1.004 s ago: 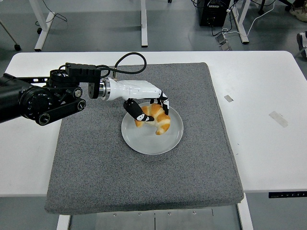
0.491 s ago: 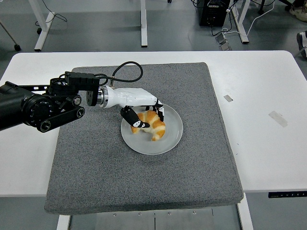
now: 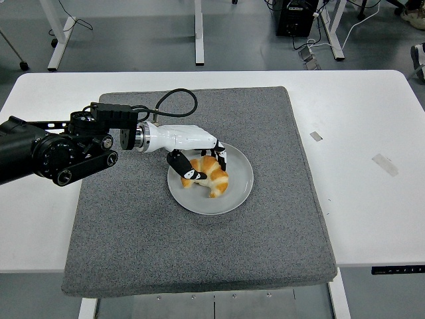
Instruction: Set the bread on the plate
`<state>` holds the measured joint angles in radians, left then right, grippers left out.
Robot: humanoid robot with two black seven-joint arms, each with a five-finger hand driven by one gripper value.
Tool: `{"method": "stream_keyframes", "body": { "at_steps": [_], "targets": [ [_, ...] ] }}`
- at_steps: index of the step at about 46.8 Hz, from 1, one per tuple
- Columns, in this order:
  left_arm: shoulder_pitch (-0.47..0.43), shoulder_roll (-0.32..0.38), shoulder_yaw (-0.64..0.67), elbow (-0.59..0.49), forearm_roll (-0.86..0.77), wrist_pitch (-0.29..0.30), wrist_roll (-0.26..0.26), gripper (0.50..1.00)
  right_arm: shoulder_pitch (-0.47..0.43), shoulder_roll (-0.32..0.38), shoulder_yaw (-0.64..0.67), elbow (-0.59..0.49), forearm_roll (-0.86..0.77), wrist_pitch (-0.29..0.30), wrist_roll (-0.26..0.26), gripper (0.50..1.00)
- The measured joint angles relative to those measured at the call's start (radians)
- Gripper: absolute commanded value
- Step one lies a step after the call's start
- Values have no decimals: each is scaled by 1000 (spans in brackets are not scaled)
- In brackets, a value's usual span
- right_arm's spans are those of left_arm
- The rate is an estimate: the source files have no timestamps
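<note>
A golden croissant [image 3: 214, 178] lies on the grey round plate [image 3: 239, 186] in the middle of the grey mat. My left hand [image 3: 202, 163], white with black fingertips, reaches in from the left and is curled around the croissant's left end. Its thumb [image 3: 190, 173] is on the near side and its fingers [image 3: 220, 155] on the far side. The croissant rests on the plate under the hand. The right arm is out of view.
The grey foam mat [image 3: 133, 232] covers the middle of the white table [image 3: 372, 199]. Two small tape pieces [image 3: 385, 164] lie on the table at the right. A black cable [image 3: 174, 100] loops above my left wrist.
My left hand has lowered the croissant from just above the plate onto it. In the last half second it has hardly moved.
</note>
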<state>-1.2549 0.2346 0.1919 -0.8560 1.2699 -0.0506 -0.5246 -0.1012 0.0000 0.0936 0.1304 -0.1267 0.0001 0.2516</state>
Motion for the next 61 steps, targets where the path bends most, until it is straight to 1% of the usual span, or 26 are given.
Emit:
{"method": "stream_keyframes", "body": {
  "at_steps": [4, 9, 12, 16, 20, 26, 34, 40, 45, 51, 61],
  "targets": [
    [2, -1, 0, 0, 0, 0, 0, 581, 0, 0, 0, 0, 0, 0, 0, 1000],
    [2, -1, 0, 0, 0, 0, 0, 620, 0, 0, 0, 0, 0, 0, 0, 1000],
    [8, -1, -1, 0, -1, 0, 0, 664, 0, 0, 0, 0, 0, 0, 0, 1000],
    [11, -1, -2, 0, -2, 0, -1, 739, 0, 0, 0, 0, 0, 0, 0, 1000],
    [12, -2, -3, 0, -3, 5, -2, 793, 0, 0, 0, 0, 0, 0, 0, 1000],
    [14, -1, -3, 0, -3, 24, -3, 848, 0, 0, 0, 0, 0, 0, 0, 1000],
    [15, -2, -4, 0, -10, 28, -3, 901, 0, 0, 0, 0, 0, 0, 0, 1000],
    [17, -7, -7, 0, -19, 30, -3, 957, 0, 0, 0, 0, 0, 0, 0, 1000],
    [17, -14, -8, 0, -21, 48, -3, 965, 0, 0, 0, 0, 0, 0, 0, 1000],
    [17, -14, -13, 0, -34, 53, -3, 971, 0, 0, 0, 0, 0, 0, 0, 1000],
    [4, -7, -20, 0, -148, 53, -3, 975, 0, 0, 0, 0, 0, 0, 0, 1000]
  ]
}}
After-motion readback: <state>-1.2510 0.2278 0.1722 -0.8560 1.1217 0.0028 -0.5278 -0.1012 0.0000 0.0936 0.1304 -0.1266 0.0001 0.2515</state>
